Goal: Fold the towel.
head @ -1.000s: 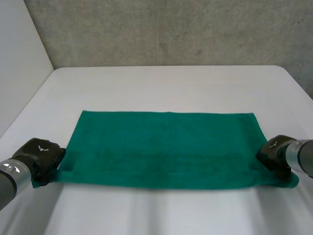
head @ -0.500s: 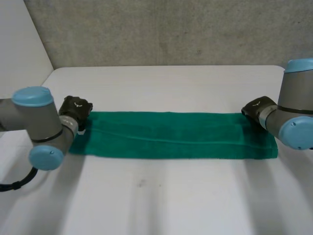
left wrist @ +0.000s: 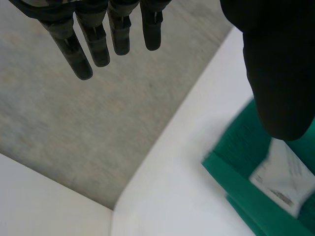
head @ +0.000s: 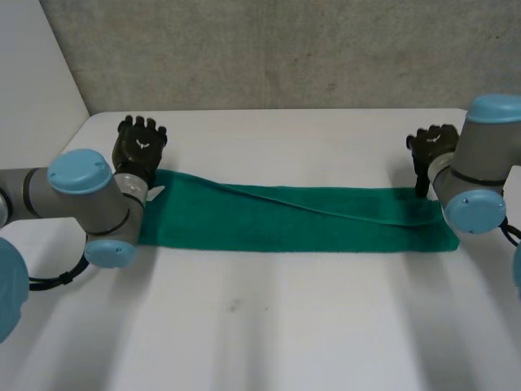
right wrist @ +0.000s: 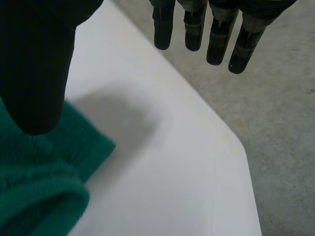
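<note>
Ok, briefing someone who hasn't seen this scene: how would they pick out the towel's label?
On the white table lies a green towel, folded into a long strip. At its end by the left hand sits a small white label with faint print, the only white patch on the green cloth.

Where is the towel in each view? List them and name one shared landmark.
Head view: towel, a long folded strip on the table between left hand and right hand.
Left wrist view: its labelled corner, by the left hand's thumb tip.
Right wrist view: a corner, by the right hand's thumb tip.
Shared landmark: table edge against grey concrete.
</note>
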